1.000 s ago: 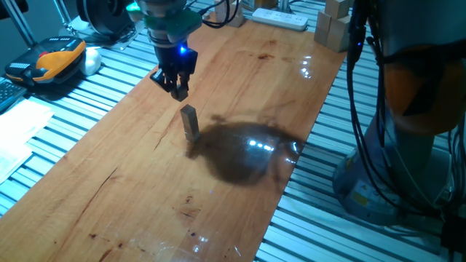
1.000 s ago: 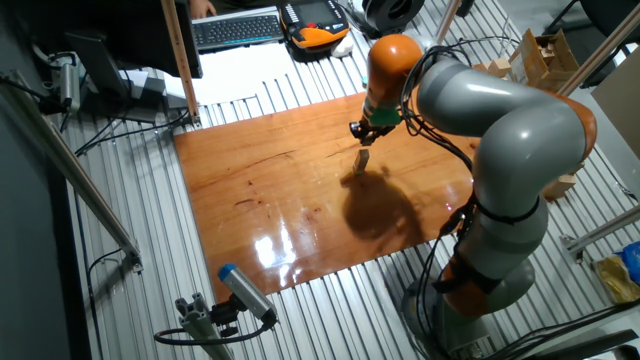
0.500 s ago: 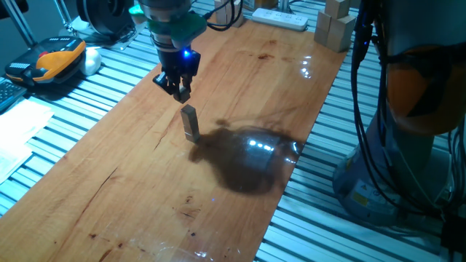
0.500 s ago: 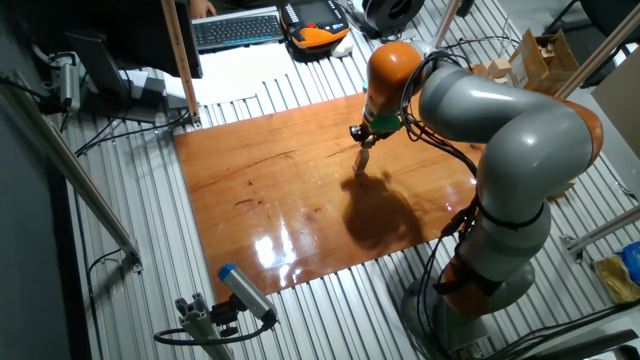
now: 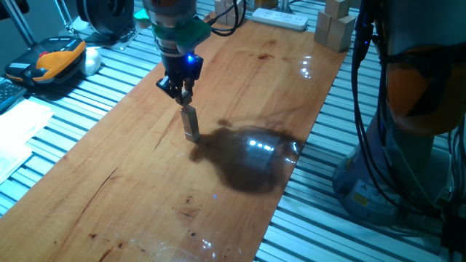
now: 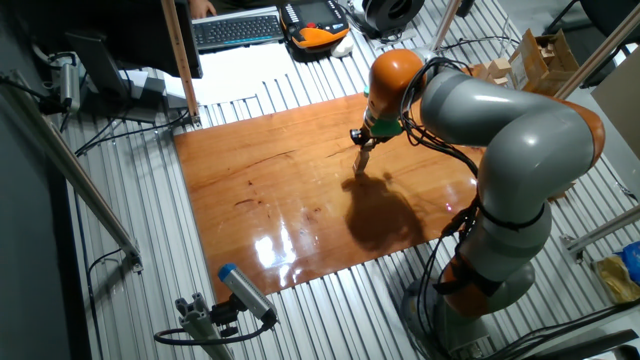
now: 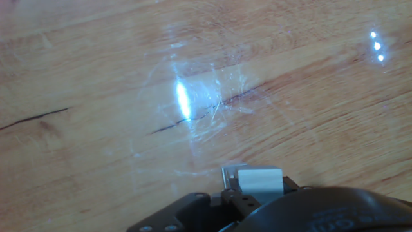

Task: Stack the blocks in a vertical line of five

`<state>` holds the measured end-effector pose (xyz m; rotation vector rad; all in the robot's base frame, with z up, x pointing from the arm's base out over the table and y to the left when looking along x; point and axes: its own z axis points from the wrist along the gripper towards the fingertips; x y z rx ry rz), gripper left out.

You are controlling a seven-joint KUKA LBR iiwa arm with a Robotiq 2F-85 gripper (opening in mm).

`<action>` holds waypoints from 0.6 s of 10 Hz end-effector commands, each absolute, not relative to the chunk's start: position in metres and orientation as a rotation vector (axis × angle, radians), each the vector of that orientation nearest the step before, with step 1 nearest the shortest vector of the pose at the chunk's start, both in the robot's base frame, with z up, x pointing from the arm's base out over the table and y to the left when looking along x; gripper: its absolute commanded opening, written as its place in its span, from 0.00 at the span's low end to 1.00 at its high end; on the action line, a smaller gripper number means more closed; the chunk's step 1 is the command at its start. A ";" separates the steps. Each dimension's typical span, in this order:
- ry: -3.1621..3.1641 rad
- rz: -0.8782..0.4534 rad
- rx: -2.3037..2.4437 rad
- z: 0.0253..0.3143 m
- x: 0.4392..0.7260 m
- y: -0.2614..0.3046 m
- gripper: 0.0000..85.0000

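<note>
A slim upright stack of small pale blocks (image 5: 191, 124) stands near the middle of the wooden tabletop (image 5: 240, 87); it also shows in the other fixed view (image 6: 361, 165). My gripper (image 5: 184, 97) hangs just above the stack's top, slightly to its far left, and also shows in the other fixed view (image 6: 366, 142). In the hand view a pale block (image 7: 260, 180) sits between my fingers, with the top of the stack (image 7: 228, 173) showing just beside it. The gripper is shut on that block.
Much larger pale wooden blocks (image 5: 335, 25) and a white power strip (image 5: 280, 18) lie at the far end of the table. An orange-black device (image 5: 54, 58) sits off the left edge. The arm's base (image 5: 408, 109) stands at the right.
My gripper has moved down and slightly right, closing in on the top of the stack. The stack has not moved.
</note>
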<state>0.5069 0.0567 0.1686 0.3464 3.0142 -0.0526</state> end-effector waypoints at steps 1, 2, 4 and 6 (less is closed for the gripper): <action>3.014 -0.049 0.354 0.167 0.506 0.058 0.00; 3.012 -0.038 0.369 0.163 0.504 0.061 0.00; 3.012 -0.024 0.380 0.161 0.503 0.063 0.00; 3.012 -0.027 0.380 0.160 0.504 0.062 0.00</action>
